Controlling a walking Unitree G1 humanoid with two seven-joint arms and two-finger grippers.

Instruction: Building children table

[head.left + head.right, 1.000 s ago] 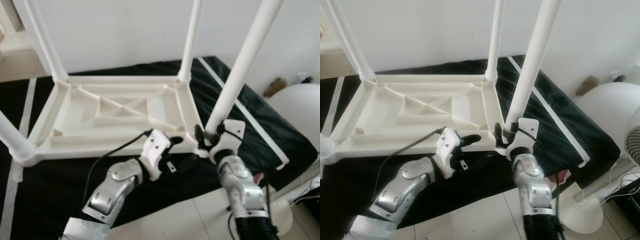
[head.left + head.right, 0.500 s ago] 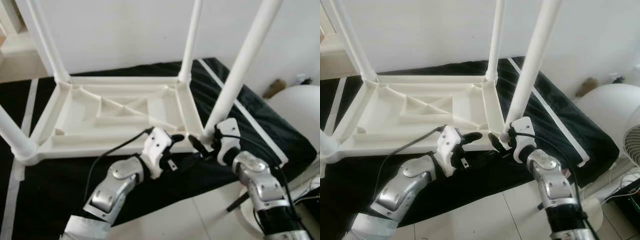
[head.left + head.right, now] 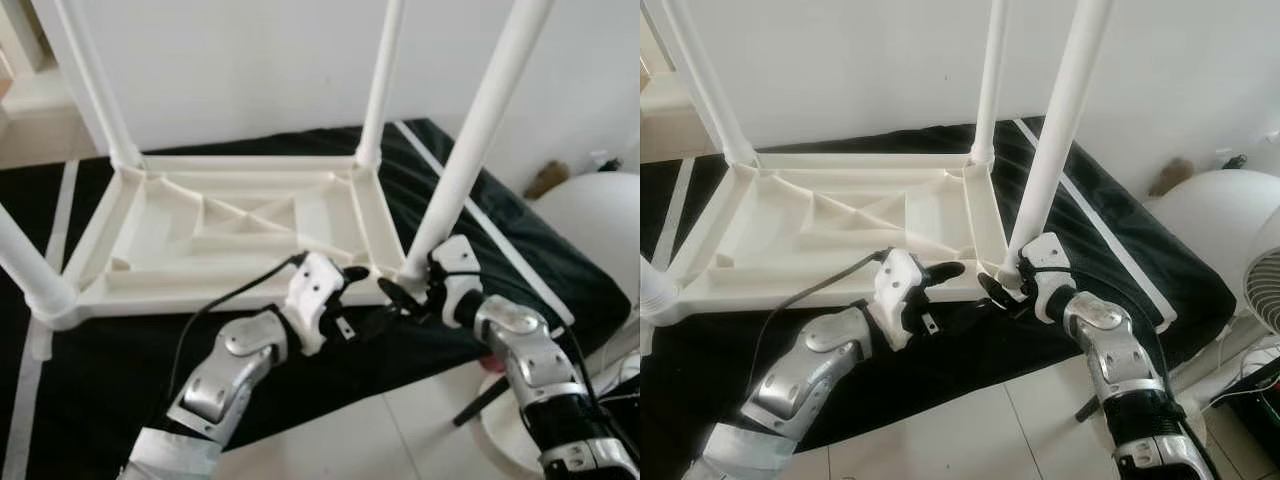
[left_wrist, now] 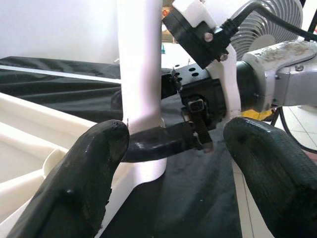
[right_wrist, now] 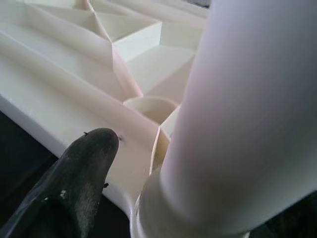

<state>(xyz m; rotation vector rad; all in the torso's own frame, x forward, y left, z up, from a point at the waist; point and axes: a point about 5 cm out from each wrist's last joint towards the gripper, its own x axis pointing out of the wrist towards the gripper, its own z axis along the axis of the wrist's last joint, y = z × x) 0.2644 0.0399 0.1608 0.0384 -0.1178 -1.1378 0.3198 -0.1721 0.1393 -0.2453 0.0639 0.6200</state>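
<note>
White plastic makes up the children's table (image 3: 240, 225), which lies upside down on a black cloth covering a raised surface above pale floor tiles (image 3: 400, 430), its ribbed underside facing up and its four legs standing upward. Behind it rises a plain white wall (image 3: 250, 60); a white tape line runs along the cloth's right edge, and a white fan (image 3: 1265, 290) stands on the floor at far right, close to the cloth's corner. The near right leg (image 3: 470, 150) stands in its corner socket at the table's front edge. The right gripper (image 3: 402, 297) is at the foot of that leg, one black finger crossing the front of the socket and touching it; the other finger is hidden, so whether it is clamped on the leg cannot be told. The left gripper (image 3: 345, 300) hovers just left of that corner, beside the table's front rim, its two fingers (image 4: 84, 178) spread apart with nothing between them. In front of the table a strip of bare cloth lies between the rim and the tiles, where both silver arms reach in; the cloth's right side past the leg is uncluttered up to the tape.
</note>
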